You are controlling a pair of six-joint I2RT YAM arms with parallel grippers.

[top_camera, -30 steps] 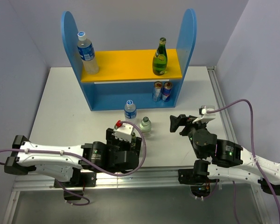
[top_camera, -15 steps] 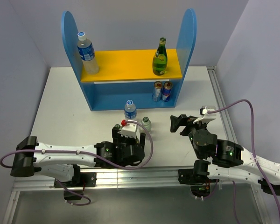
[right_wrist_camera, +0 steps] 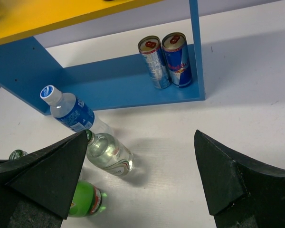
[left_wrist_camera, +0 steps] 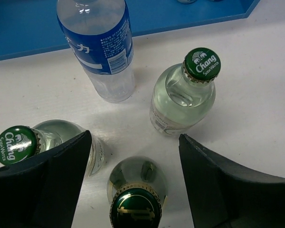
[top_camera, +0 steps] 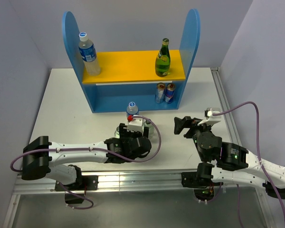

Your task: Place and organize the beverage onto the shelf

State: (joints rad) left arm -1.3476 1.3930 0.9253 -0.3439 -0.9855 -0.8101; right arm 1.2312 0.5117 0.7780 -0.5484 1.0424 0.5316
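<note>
Left gripper (left_wrist_camera: 134,147) is hanging just before the shelf (top_camera: 133,66), jaws parted; right gripper (right_wrist_camera: 140,137) is hovering before its right end, jaws spread wide.

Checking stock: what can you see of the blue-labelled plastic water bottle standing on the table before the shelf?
The clear plastic water bottle with the blue label stands upright on the white table, close before the blue shelf base. White cap, white print on the label, transparent body. Green-capped glass bottles stand near, apart from it.
</note>
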